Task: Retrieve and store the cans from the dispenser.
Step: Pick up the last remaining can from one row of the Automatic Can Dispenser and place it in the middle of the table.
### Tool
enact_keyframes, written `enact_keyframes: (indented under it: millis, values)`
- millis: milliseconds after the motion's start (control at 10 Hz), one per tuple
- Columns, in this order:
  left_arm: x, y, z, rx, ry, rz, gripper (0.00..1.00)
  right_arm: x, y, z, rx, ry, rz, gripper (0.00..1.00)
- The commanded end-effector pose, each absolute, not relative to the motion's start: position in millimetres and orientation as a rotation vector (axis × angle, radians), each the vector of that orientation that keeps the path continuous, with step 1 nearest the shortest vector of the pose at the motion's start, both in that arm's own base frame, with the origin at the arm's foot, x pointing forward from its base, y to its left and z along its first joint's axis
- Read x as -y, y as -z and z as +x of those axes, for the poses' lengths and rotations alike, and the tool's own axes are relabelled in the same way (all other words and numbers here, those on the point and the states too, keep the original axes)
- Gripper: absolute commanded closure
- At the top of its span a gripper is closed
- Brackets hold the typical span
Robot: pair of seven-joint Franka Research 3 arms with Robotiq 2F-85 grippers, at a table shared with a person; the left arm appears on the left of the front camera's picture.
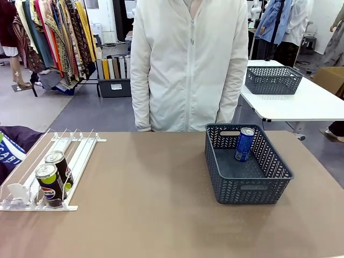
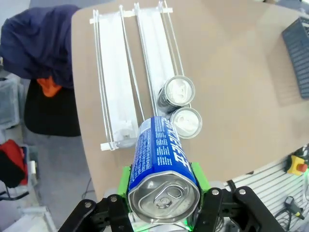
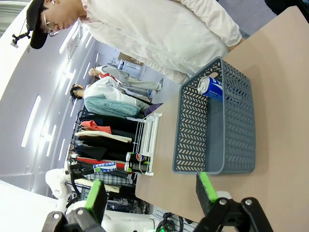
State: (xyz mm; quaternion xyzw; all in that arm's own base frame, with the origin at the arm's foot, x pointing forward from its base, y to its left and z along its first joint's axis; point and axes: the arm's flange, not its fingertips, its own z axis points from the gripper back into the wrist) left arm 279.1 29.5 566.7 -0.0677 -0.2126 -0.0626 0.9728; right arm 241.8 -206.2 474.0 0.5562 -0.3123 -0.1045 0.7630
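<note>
The left jaws are clenched on a blue can (image 2: 161,162) above the rack (image 2: 113,82), whose near end holds two black cans (image 2: 177,91); the right jaws stand released. The can should travel level across the counter (image 1: 150,199) to the right basket (image 1: 252,191) and be released low beside the stored can (image 1: 244,144)

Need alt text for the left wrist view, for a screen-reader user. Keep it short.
The left gripper clamps a blue-and-white can between its green pads, silver top toward the camera. Below it on the tan table lies the dispenser, with two silver-topped cans at the near end of one lane. A dark basket corner shows at the right edge.
</note>
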Motion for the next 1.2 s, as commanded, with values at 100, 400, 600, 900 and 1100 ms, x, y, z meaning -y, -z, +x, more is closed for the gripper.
enact_keyframes:
  millis: [100, 400, 600, 900, 1100]
  values:
    - [-28, -567, 283, 0.431, 0.131, -0.122, 1.00, 206, -477, 245, 0.716, 0.212, 1.223, 0.00]
    - [0, -581, 305, 0.538, 0.070, -0.129, 1.00, 206, -477, 245, 0.716, 0.212, 1.223, 0.00]
    - [72, -589, 344, 0.556, 0.235, -0.131, 1.00, 206, -477, 245, 0.716, 0.212, 1.223, 0.00]
    - [196, -531, 382, 0.392, 0.525, -0.221, 1.00, 206, -477, 245, 0.716, 0.212, 1.223, 0.00]
    - [285, -463, 382, 0.257, 0.717, -0.204, 1.00, 206, -477, 245, 0.716, 0.212, 1.223, 0.00]
